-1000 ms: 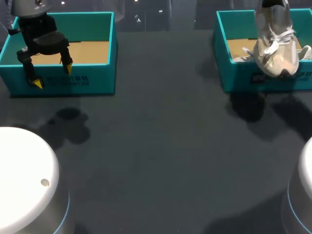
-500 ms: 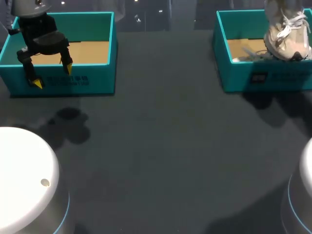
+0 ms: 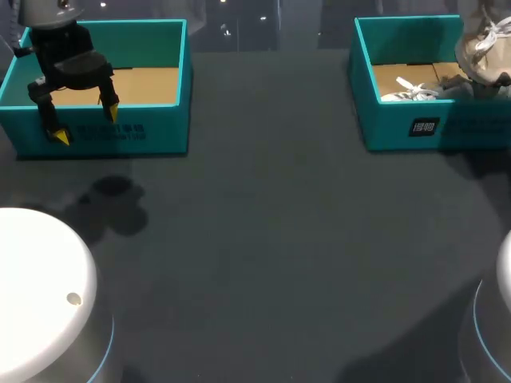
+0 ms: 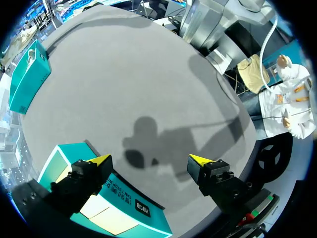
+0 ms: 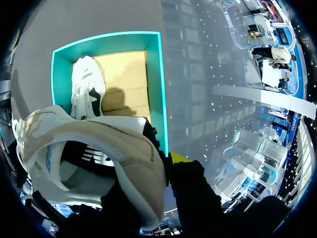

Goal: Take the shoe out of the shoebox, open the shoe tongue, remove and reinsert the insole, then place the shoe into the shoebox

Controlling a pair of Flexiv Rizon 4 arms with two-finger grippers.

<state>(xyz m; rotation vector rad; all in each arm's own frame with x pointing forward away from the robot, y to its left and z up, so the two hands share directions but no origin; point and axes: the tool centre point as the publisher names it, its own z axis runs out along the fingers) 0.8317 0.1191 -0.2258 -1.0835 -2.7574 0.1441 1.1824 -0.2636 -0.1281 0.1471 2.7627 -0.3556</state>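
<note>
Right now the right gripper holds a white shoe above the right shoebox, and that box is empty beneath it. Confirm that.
Not quite. The right shoebox is not empty: a second shoe lies on its floor, as the right wrist view shows. The rest holds: the right gripper grips the held shoe above that box.

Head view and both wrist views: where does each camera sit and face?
Head view: above and behind, looking down on the table; left gripper shows at the left shoebox.
Left wrist view: on the left wrist, looking down past that open gripper at table.
Right wrist view: on the right wrist, looking past the right gripper, holding the shoe, into the right shoebox.
Shared: head and right wrist views both show shoe and right shoebox.
</note>
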